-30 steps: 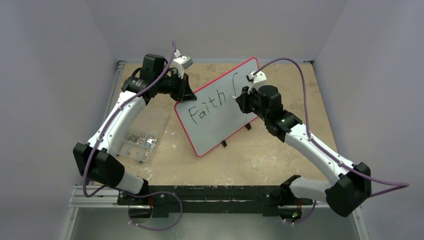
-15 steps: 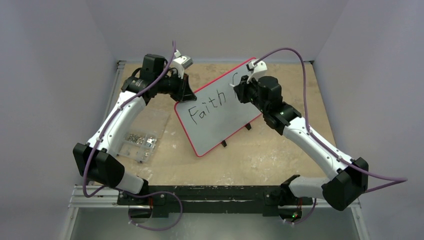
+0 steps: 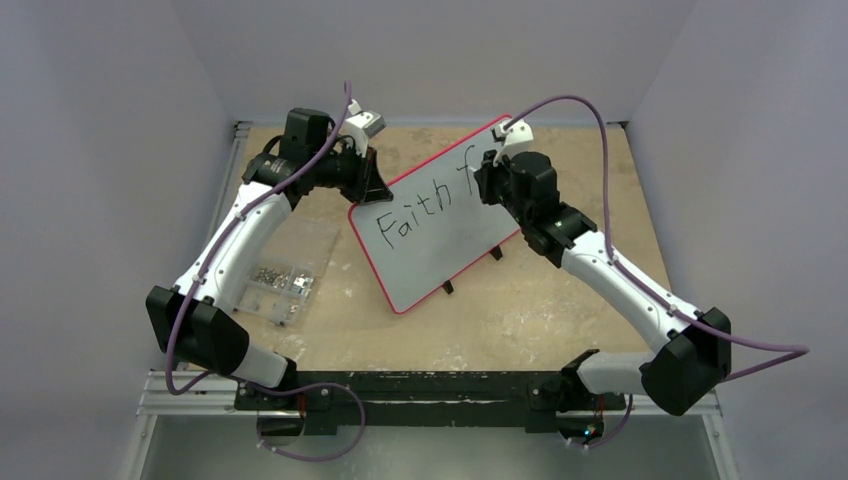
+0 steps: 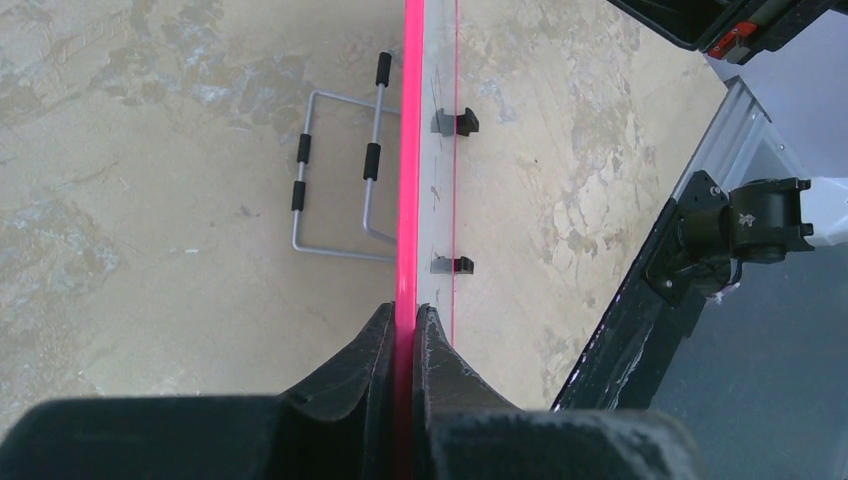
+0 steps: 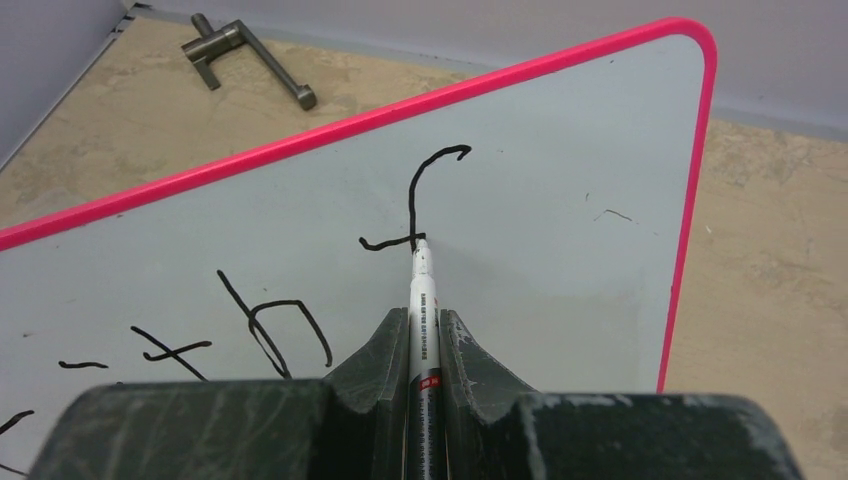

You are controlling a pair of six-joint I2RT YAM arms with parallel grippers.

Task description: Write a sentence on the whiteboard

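Whiteboard (image 3: 440, 240), red-rimmed, stood on black feet at centre of the top view, turned diagonally with one corner toward upper right. Black sentence (image 3: 412, 217) ran across the upper half of the whiteboard and read "Faith f" so far. In the right wrist view the "f" sat at centre, below the top rim.

Left gripper (image 4: 406, 318), bottom centre of the left wrist view, had its fingers clamped on the red rim. Right gripper (image 5: 424, 320), bottom centre of the right wrist view, had its fingers closed on marker (image 5: 422, 290). The marker was white-barrelled, its tip touching the whiteboard at the right end of the crossbar of the "f".

- Wire stand (image 4: 335, 170), grey with black sleeves, lay on table (image 3: 400, 330), upper left of the left wrist view, just beside the rim.
- Metal handle (image 5: 245, 55) lay at upper left of the right wrist view, beyond the whiteboard.
- Clear box (image 3: 282, 282) of small metal parts sat at left of the top view, apart from the whiteboard.
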